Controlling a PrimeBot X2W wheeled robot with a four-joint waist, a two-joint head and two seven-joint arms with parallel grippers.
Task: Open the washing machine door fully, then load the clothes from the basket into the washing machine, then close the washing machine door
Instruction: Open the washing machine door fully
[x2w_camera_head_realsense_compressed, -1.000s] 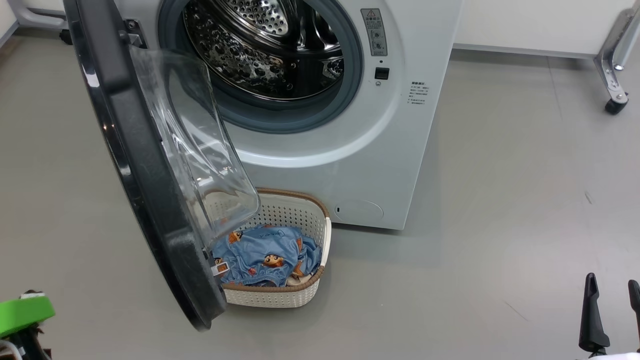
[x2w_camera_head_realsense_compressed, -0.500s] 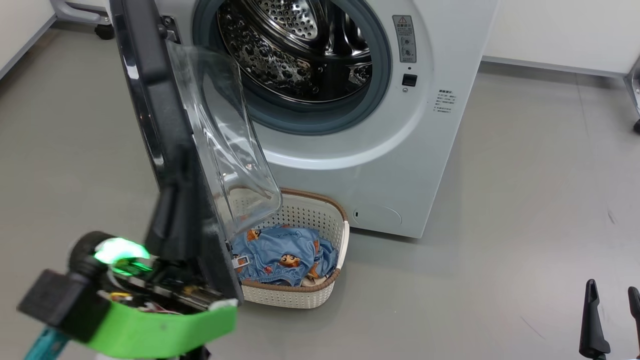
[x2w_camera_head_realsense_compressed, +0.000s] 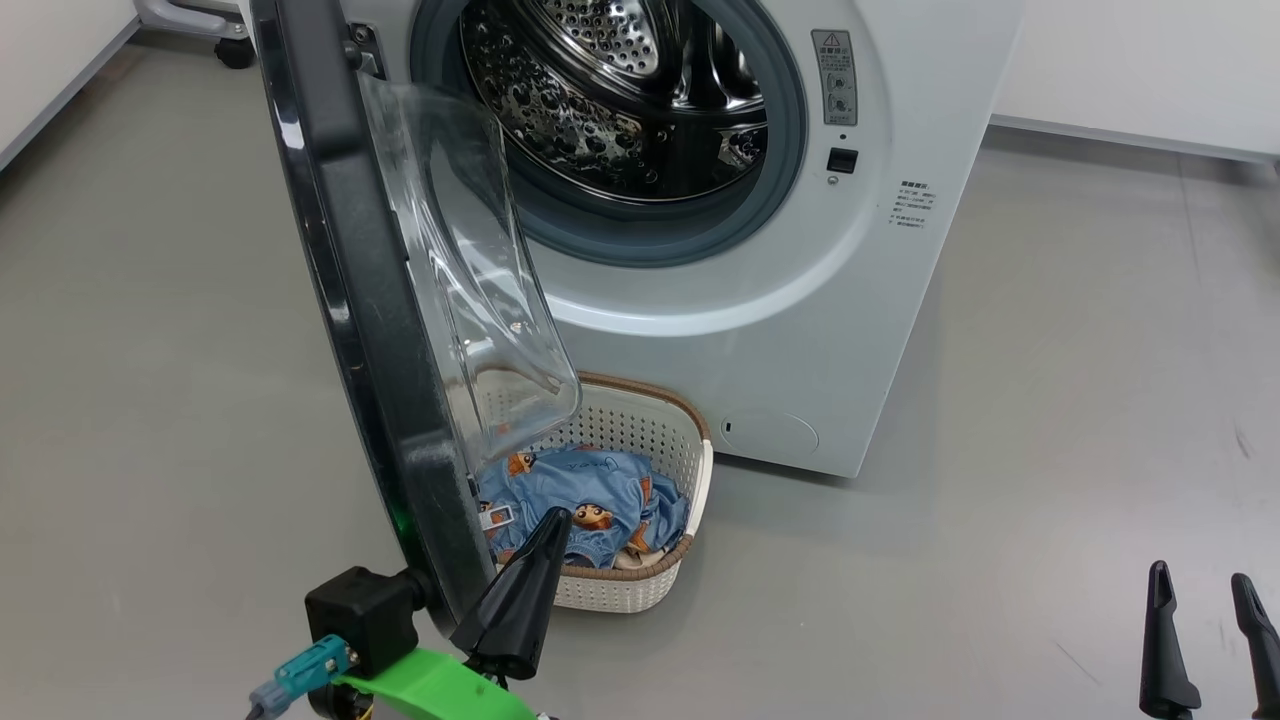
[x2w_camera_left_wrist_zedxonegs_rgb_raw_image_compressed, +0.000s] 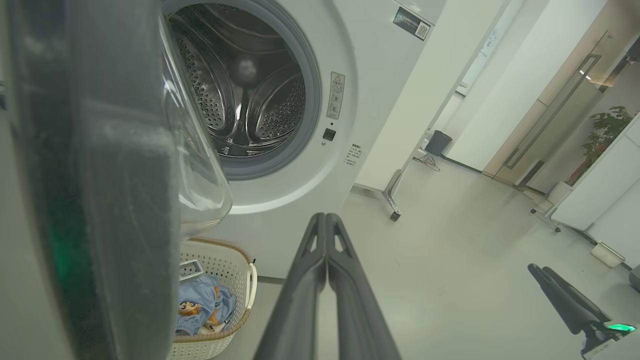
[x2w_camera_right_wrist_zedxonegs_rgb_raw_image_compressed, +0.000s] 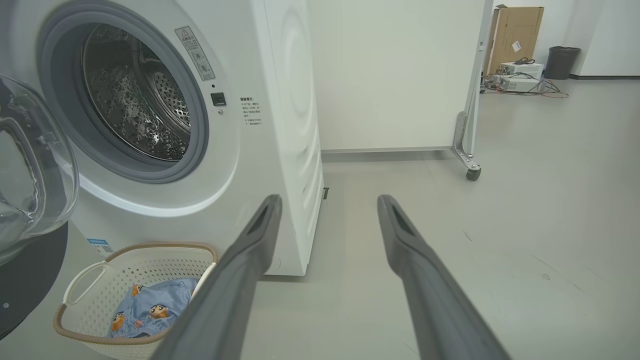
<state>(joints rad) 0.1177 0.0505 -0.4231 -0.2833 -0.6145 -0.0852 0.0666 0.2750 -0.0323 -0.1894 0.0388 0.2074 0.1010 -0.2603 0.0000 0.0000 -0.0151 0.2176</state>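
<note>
Grey floor (x2w_camera_head_realsense_compressed: 1050, 400), basket (x2w_camera_head_realsense_compressed: 625, 597) of clothes (x2w_camera_head_realsense_compressed: 590, 480)

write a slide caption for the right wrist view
Open right hand facing the washing machine, its door open, clothes lying in the basket in front.

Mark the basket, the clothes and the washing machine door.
basket (x2w_camera_head_realsense_compressed: 632, 425): head view, on its perforated back wall.
clothes (x2w_camera_head_realsense_compressed: 600, 482): head view, on the blue fabric's middle.
washing machine door (x2w_camera_head_realsense_compressed: 365, 300): head view, on its black rim.

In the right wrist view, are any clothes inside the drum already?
No, the drum shows bare steel, and the clothes lie in the basket.
</note>
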